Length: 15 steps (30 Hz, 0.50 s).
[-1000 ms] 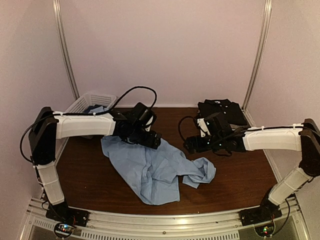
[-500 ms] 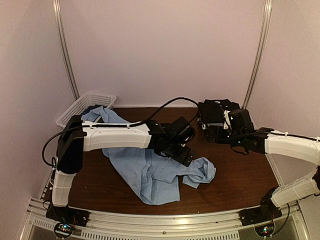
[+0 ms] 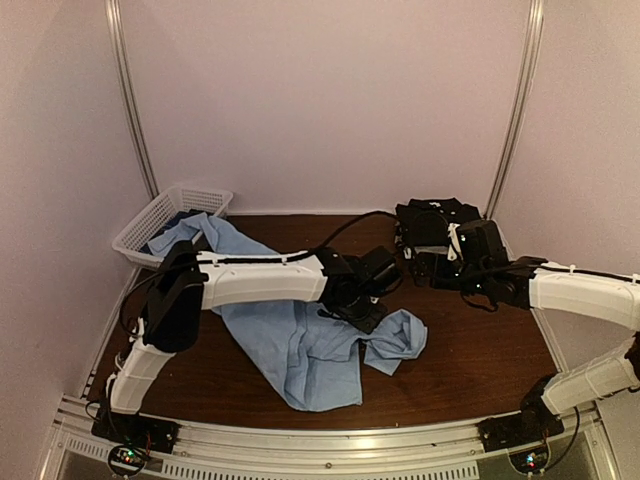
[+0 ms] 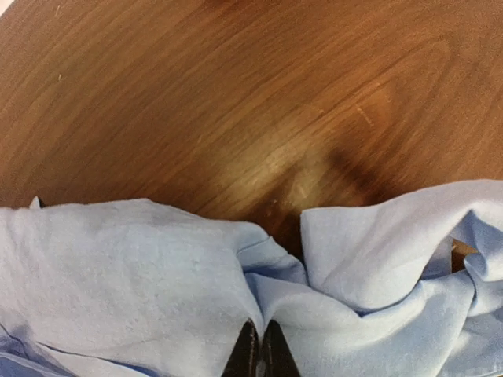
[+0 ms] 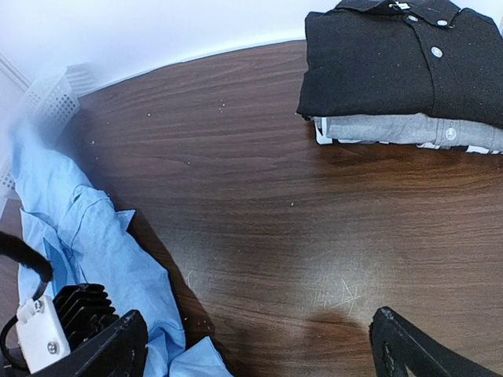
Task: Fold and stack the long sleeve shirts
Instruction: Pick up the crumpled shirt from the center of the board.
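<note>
The left arm has swung from the basket side of the light blue shirt (image 3: pixel 300 350) across to its bunched right end. The right arm has drawn back from the shirt toward the folded stack.

Left of the shirt stands the white mesh basket (image 3: pixel 165 212), and one trailing end of the shirt reaches its rim. The shirt itself lies crumpled and unfolded on the tabletop (image 3: pixel 480 370). The left tool (image 4: pixel 258 352) is down at the shirt's right part, its tips pressed together on a thin crease of the blue cloth. Right of the shirt the right tool (image 5: pixel 263 349) hangs over bare wood, its fingers spread wide and holding nothing. Behind the right tool sits the stack, a folded black shirt (image 5: pixel 401 59) on a folded grey shirt (image 5: pixel 393 129).

The pinch looks shallow, so the crease may slip free on a lift, or take two layers and keep the shirt bunched. The end at the basket could snag and drag it along. The right arm, close to the stack, could knock it askew.
</note>
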Each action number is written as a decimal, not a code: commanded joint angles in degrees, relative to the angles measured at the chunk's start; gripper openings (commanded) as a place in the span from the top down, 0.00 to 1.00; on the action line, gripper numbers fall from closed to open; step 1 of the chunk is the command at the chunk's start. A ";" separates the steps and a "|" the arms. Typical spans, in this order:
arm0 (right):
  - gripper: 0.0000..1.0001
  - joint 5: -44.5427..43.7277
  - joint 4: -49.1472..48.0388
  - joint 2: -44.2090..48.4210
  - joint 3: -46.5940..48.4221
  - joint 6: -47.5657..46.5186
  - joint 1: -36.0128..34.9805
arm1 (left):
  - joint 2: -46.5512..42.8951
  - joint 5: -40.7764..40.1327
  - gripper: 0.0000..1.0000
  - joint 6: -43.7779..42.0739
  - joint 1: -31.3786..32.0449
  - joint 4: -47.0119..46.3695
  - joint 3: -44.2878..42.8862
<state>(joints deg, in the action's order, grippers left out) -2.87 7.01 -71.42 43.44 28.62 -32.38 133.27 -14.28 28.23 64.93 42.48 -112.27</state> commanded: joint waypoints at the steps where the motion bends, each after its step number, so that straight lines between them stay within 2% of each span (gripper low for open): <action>1: 0.00 -2.59 -0.24 1.39 1.12 0.21 0.16 | 0.85 3.77 1.00 -3.52 -0.11 -1.38 -6.97; 6: 0.00 -4.11 0.79 3.17 2.08 0.89 2.89 | -0.32 10.33 1.00 -6.90 1.18 -4.40 -13.45; 12: 0.00 -2.51 0.20 7.70 0.74 3.71 11.58 | -1.43 21.49 1.00 -10.46 5.03 -7.89 -27.20; 15: 0.00 -1.10 -0.56 10.04 -0.20 4.63 15.18 | -6.13 24.47 1.00 -10.40 5.52 -12.04 -25.24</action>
<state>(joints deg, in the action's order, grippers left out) -4.78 7.27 -64.49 43.66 31.09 -20.73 133.56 1.80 20.12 68.49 39.24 -136.68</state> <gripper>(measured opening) 0.997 0.022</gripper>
